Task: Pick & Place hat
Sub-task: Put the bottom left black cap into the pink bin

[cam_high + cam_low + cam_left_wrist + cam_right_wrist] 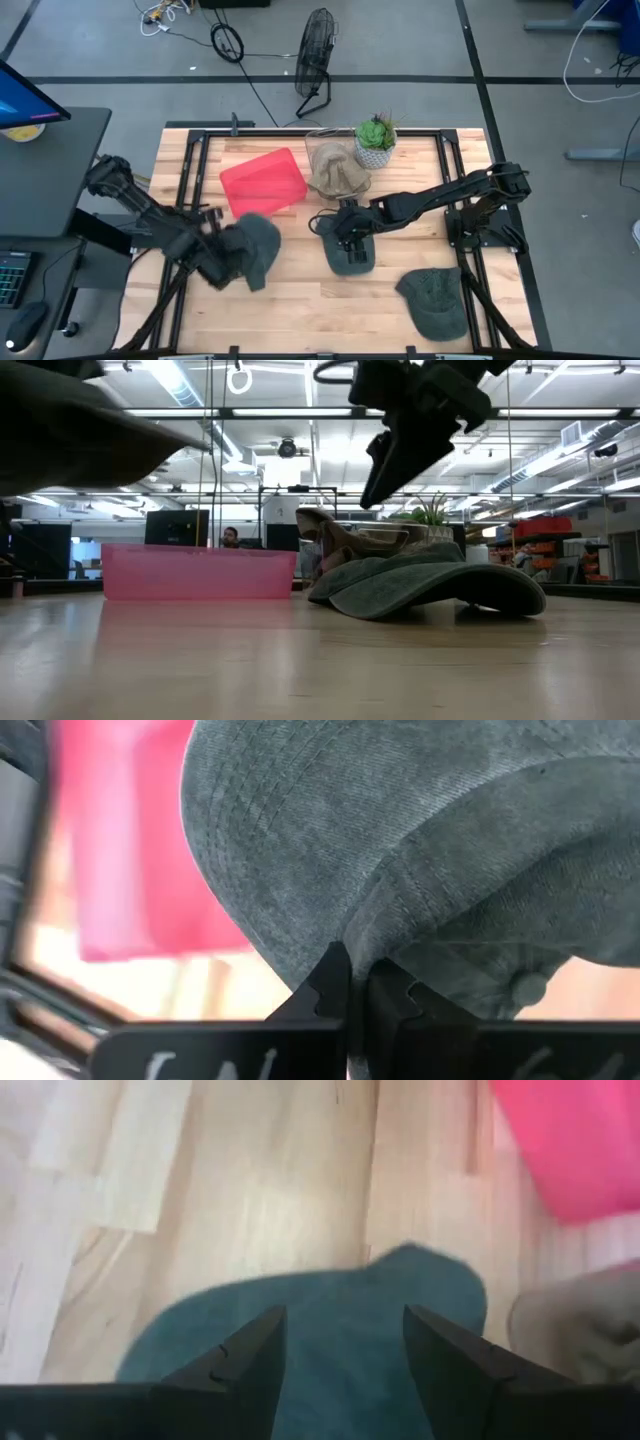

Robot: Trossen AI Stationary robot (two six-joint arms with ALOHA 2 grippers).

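The left end effector (228, 258) pinches a grey hat (252, 248) lifted above the tabletop (300, 300) just in front of the pink bin (263, 181), while the right end effector (347, 232), its fingers spread apart, hovers over a second grey hat (351, 252) lying at the middle.

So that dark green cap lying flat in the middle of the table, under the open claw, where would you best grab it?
Probably by the brim edge. The green cap lies flat on the table, so its thin brim gives the two fingers something to close over. Come straight down from above, where the right tool hovers open. The left tool grips its own cap at a fabric edge.
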